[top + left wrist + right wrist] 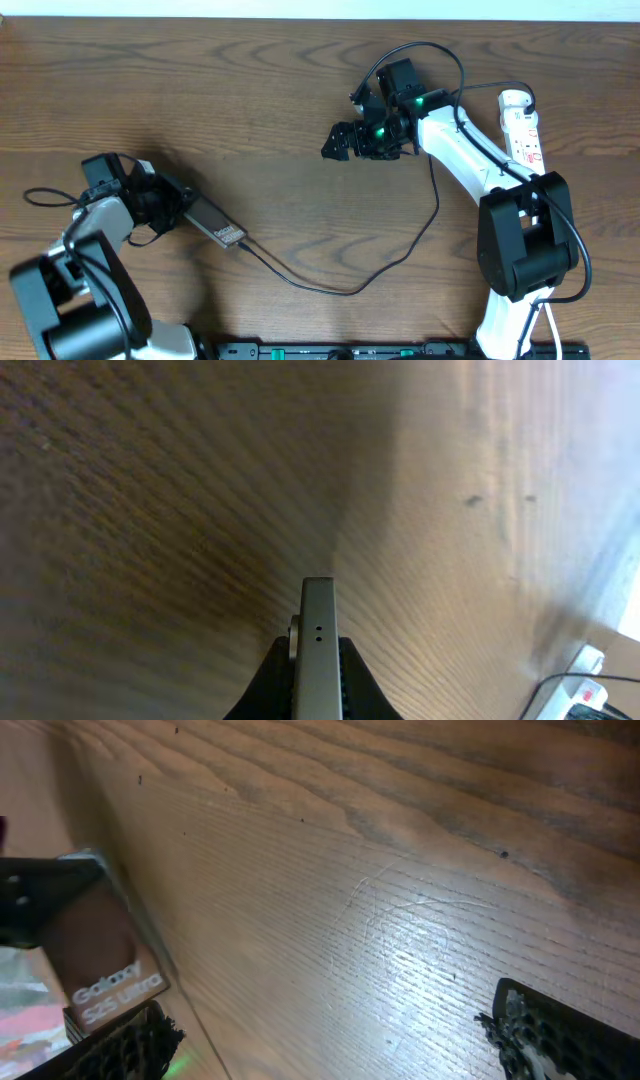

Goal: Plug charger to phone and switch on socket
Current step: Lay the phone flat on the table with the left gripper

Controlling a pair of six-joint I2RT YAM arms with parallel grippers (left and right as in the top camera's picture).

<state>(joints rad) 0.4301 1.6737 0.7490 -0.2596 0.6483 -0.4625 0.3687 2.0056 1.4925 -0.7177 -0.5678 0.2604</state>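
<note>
Black charger (pixel 322 290) reaches phone (pixel 215 227); its plug tip is indiscernible.

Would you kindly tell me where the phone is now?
In the overhead view the phone is left of centre, one end in the left gripper, the black cable meeting the other.

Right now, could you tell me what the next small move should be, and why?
Probably lower the phone to the table and open the left end effector to release it: the charger already seems to reach the end of the phone clamped by the left end effector, though seating is unclear.
</note>
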